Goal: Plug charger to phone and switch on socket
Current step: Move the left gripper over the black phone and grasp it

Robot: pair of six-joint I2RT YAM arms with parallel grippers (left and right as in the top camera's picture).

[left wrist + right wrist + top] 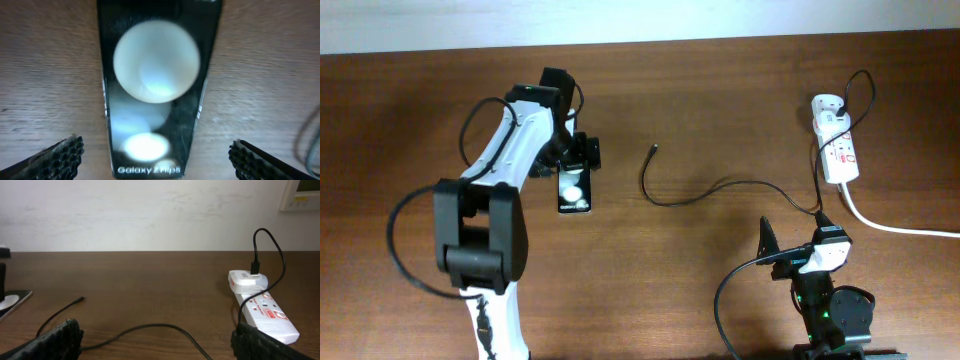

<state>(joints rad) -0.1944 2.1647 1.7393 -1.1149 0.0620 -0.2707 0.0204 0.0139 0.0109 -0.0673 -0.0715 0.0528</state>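
Note:
The black phone (574,191) lies flat on the wooden table, left of centre. In the left wrist view the phone (155,100) shows two white circles and "Galaxy" text. My left gripper (583,153) is open and hovers over the phone, one finger on each side of it (157,160). The charger cable (720,186) lies loose, its connector tip (654,150) apart from the phone. Its other end sits in a white adapter (825,105) on the socket (841,153). My right gripper (796,235) is open and empty (157,342) above the cable (150,326), near the socket (265,312).
The socket's thick white cord (890,225) runs off to the right edge. A pale wall (150,210) stands behind the table's far edge. The left arm's black cables loop beside its forearm and elbow.

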